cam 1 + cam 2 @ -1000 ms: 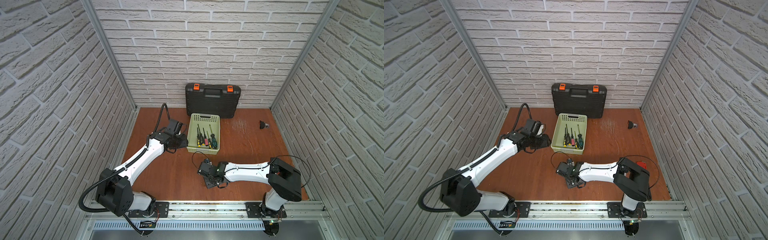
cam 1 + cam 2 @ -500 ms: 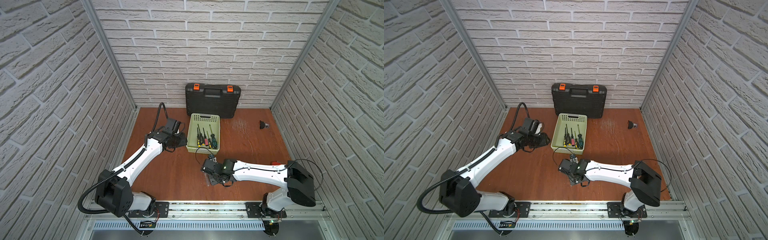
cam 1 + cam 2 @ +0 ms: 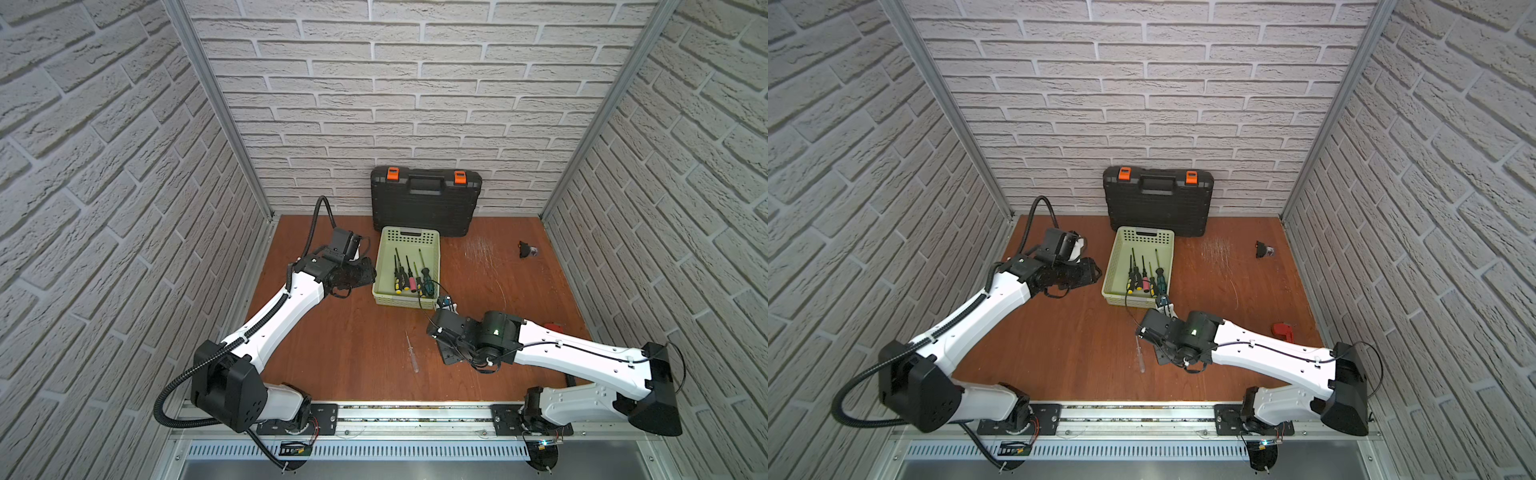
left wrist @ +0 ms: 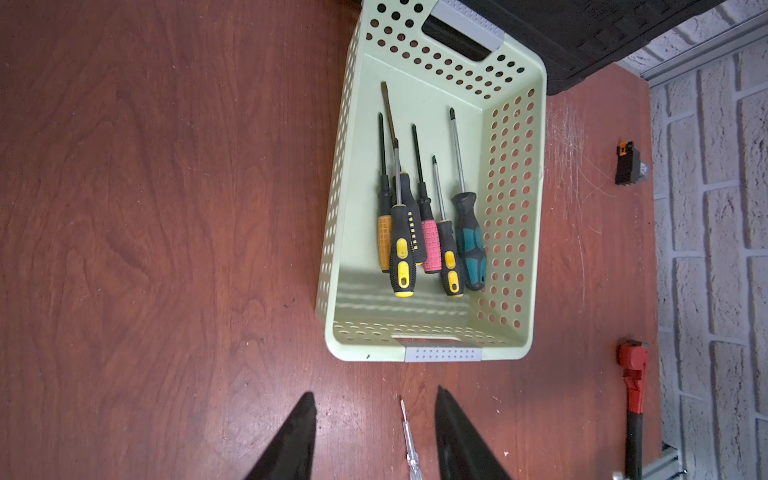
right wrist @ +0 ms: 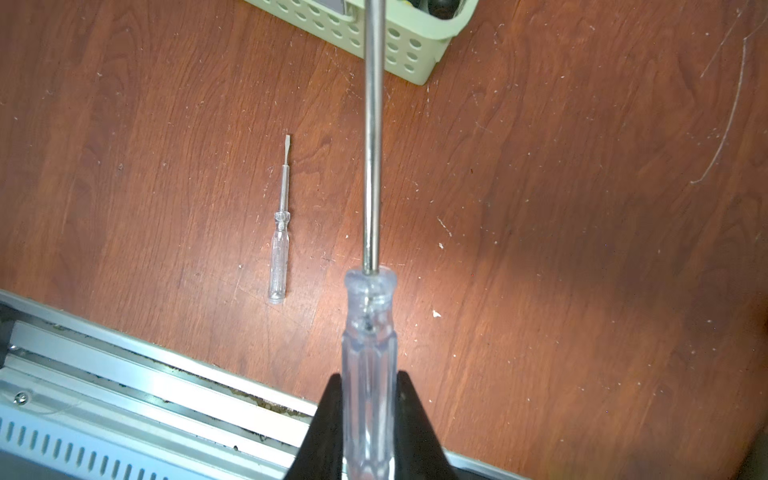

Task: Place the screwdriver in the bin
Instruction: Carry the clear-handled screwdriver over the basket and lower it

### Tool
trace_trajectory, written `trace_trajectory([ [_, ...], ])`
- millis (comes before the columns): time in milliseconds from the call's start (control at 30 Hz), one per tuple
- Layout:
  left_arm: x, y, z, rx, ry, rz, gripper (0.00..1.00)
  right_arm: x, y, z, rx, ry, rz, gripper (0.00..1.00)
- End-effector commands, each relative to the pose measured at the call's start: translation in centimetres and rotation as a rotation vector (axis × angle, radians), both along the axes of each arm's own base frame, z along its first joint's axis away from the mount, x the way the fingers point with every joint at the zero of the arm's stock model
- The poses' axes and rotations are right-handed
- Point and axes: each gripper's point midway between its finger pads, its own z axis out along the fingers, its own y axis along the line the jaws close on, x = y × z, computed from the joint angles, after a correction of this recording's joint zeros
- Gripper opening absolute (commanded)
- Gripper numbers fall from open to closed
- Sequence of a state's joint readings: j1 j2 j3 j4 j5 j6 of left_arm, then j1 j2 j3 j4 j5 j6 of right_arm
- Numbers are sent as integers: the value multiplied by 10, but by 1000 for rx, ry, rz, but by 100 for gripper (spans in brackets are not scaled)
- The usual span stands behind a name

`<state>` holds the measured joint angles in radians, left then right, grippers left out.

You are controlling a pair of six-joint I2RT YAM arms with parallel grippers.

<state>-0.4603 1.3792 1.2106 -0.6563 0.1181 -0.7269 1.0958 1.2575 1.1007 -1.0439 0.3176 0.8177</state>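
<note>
My right gripper is shut on the clear handle of a long-shafted screwdriver. Its steel shaft points at the near right corner of the pale green bin. In both top views the right wrist hovers just in front of that corner and hides the held tool. The bin holds several screwdrivers. My left gripper is open and empty, hanging beside the bin's left wall. A small clear screwdriver lies on the table.
A black tool case leans on the back wall behind the bin. A red-headed tool lies at the right. A small black part sits at the back right. The metal rail runs along the front edge.
My right gripper has moved right and back toward the bin's near corner, uncovering the small clear screwdriver on the table. The left arm has barely shifted.
</note>
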Motion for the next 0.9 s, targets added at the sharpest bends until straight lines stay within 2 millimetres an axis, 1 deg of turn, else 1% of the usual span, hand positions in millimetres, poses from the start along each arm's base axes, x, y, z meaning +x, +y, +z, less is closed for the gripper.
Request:
trace_trajectory([
  [0, 4, 0, 5, -2, -9, 5, 48, 10, 1, 29, 27, -70, 9, 5],
  [133, 2, 4, 3, 10, 0, 11, 48, 28, 15, 51, 106, -108, 7, 5],
  [200, -3, 5, 2, 11, 9, 15, 48, 37, 20, 58, 145, -108, 6, 5],
  [267, -7, 8, -1, 11, 20, 23, 48, 49, 26, 64, 189, -119, 3, 5],
  [300, -9, 9, -3, 10, 25, 30, 48, 59, 28, 67, 215, -129, -4, 5],
  [367, -12, 11, -7, 5, 34, 42, 48, 77, 33, 67, 258, -128, -18, 5],
  [433, -16, 11, -9, -3, 36, 50, 48, 99, 34, 62, 264, -123, -32, 5],
  [567, -23, 14, -13, 3, 35, 58, 48, 144, 47, 47, 306, -112, -48, 5],
  [633, -26, 15, -13, 2, 31, 63, 48, 164, 54, 38, 343, -91, -64, 5],
  [700, -30, 16, -14, -5, 24, 72, 48, 183, 60, 23, 353, -59, -78, 5],
  [867, -38, 21, -18, -13, 21, 85, 48, 212, 65, -15, 311, 44, -81, 5],
])
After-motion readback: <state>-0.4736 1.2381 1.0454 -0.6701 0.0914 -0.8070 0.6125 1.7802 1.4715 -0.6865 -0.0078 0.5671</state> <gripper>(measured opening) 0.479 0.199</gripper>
